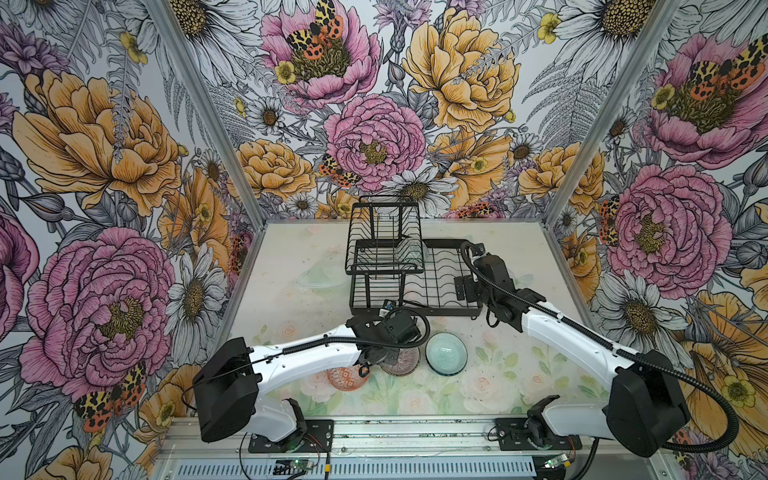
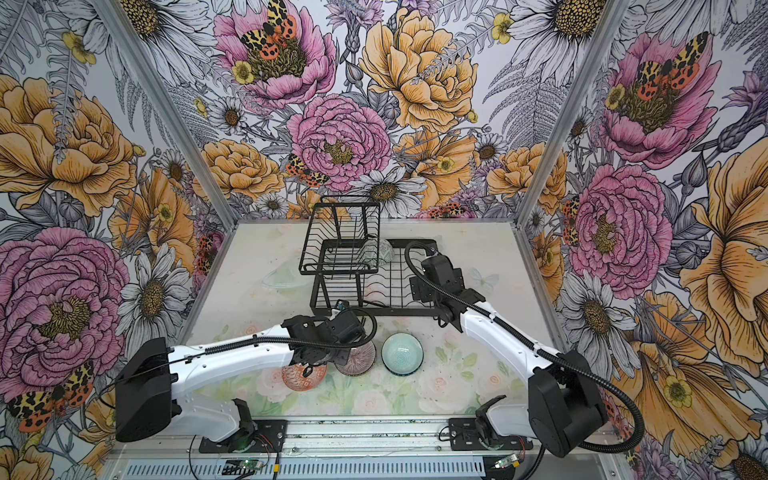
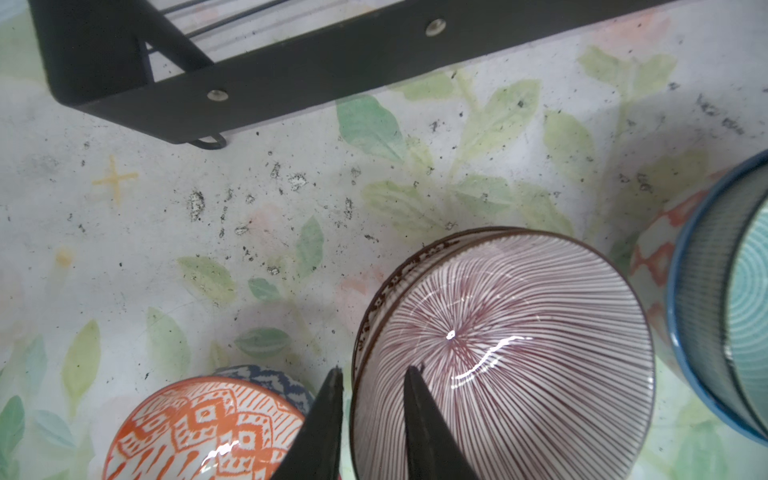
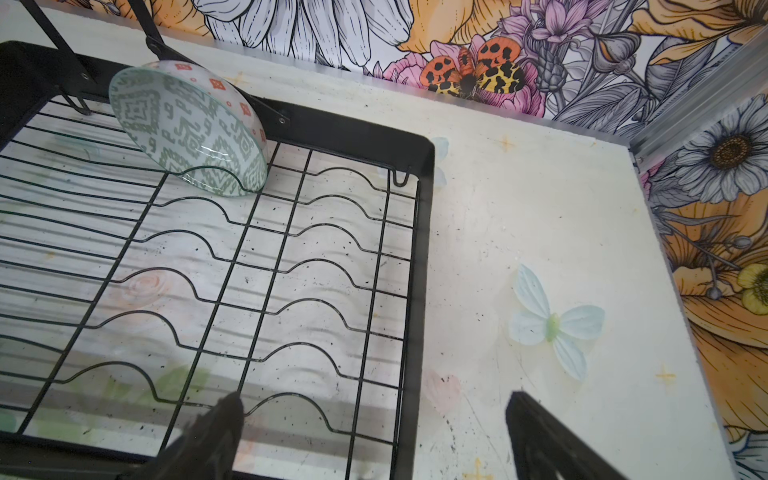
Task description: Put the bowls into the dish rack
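In the left wrist view, my left gripper (image 3: 374,370) is open a little. It straddles the rim of the pink ribbed bowl (image 3: 519,340), one finger inside and one outside, with a gap on each side. That bowl sits nested in another bowl. An orange bowl (image 3: 199,432) lies beside it over a blue one (image 3: 266,376), and the teal ringed bowl (image 1: 446,354) stands on the other side. A grey-green bowl (image 4: 187,124) leans on edge in the dish rack (image 4: 419,249). My right gripper (image 4: 373,397) hangs wide open and empty over the rack's right rim.
The rack (image 1: 436,309) stands at the back middle of the table, and its raised wire basket (image 1: 384,232) is on its left half. Its front bar (image 3: 291,75) runs close behind the bowls. Flowered walls close in three sides.
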{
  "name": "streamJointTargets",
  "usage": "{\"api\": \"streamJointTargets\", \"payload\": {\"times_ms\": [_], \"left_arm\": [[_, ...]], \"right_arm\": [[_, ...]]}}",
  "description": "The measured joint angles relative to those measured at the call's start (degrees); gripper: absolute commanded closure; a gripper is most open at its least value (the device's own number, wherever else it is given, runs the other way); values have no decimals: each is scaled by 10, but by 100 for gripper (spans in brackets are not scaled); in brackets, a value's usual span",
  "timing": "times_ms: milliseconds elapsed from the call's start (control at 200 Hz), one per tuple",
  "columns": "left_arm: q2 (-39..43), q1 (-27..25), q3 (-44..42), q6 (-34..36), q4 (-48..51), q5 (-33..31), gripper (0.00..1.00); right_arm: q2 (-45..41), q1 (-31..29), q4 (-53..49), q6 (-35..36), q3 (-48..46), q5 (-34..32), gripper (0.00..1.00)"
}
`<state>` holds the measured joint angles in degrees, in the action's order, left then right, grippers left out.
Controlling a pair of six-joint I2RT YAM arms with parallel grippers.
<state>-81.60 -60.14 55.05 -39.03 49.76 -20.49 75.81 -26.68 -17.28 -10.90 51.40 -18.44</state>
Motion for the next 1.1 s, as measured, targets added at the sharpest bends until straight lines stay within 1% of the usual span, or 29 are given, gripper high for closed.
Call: {"api": "streamJointTargets", "payload": {"times_ms": [360,520,631,871,1011,1101], "left_arm": [[-11,7,-3,1,-5,4,91],[-2,7,-4,0,-7,7,95],[5,7,-9,2,-7,8,100],[49,12,-22,6,-2,6,100],[96,13,-22,16,1,-3,100],[125,12,-22,31,-4,-16,100]], "right_arm": [[-9,0,0,2,0,0,0],[-12,0,0,2,-5,0,0],[-17,0,0,3,-7,0,0],[-45,0,0,8,-9,14,1],[-64,0,-1,9,-10,48,0],[-86,0,0,9,-13,84,1]]}}
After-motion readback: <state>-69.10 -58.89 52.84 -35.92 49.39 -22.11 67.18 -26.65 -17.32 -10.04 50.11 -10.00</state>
